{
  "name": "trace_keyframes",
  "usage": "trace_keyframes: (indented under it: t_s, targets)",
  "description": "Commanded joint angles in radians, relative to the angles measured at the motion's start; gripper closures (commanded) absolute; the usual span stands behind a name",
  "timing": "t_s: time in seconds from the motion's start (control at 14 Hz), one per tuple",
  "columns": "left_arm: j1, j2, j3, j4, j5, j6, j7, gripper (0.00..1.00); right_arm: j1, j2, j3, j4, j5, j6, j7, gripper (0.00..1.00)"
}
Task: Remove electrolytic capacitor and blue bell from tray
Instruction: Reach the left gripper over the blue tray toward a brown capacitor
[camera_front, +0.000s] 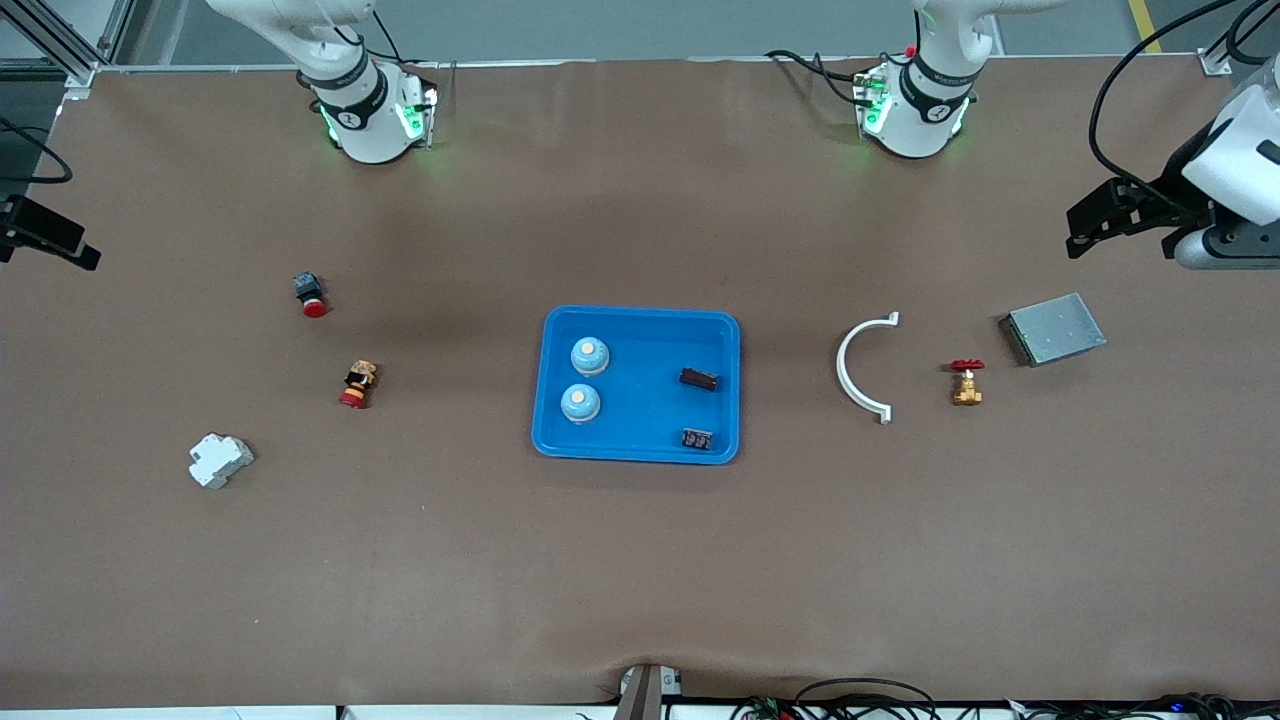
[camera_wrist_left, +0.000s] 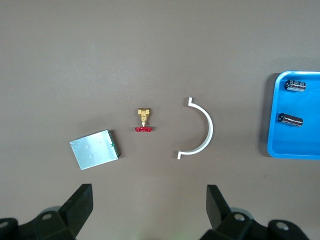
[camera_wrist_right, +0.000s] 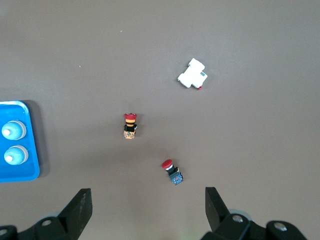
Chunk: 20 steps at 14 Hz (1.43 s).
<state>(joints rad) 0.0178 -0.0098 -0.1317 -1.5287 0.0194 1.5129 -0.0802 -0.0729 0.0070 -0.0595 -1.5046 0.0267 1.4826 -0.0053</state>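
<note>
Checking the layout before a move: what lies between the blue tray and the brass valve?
A white curved clip lies on the table between the blue tray and the brass valve, touching neither; front and left wrist views show it.

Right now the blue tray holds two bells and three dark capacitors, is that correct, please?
Not quite: the blue tray holds two bells but only two dark capacitors, as the front view shows.

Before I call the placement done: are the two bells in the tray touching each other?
Apart. The front view shows blue tray floor between the bell farther from the camera and the nearer bell in the tray; the right wrist view shows the same gap.
</note>
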Motion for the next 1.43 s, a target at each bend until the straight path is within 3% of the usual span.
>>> trace_keyframes:
  t_s: [0.0,0.57,0.86,1.07,1.35]
  targets:
    - [0.004,0.008,0.0,0.027,-0.015,-0.013,0.002,0.0,-0.021,0.002,0.013,0.015,0.001,-0.007,0.007,0.0]
    - [-0.016,0.074,-0.012,0.053,0.011,-0.013,-0.013,0.0,-0.021,0.001,0.013,0.015,0.001,-0.008,0.007,0.0]
    - [-0.077,0.134,-0.026,0.047,-0.001,-0.01,-0.22,0.0,-0.021,0.002,0.013,0.017,0.002,-0.013,0.007,0.0]
    - [-0.165,0.191,-0.032,0.032,0.068,0.004,-0.427,0.0,-0.019,0.002,0.013,0.015,0.002,-0.013,0.008,0.0]
    - [-0.243,0.252,-0.034,-0.065,0.068,0.177,-0.683,0.0,-0.019,0.002,0.013,0.015,0.004,-0.015,0.01,0.0]
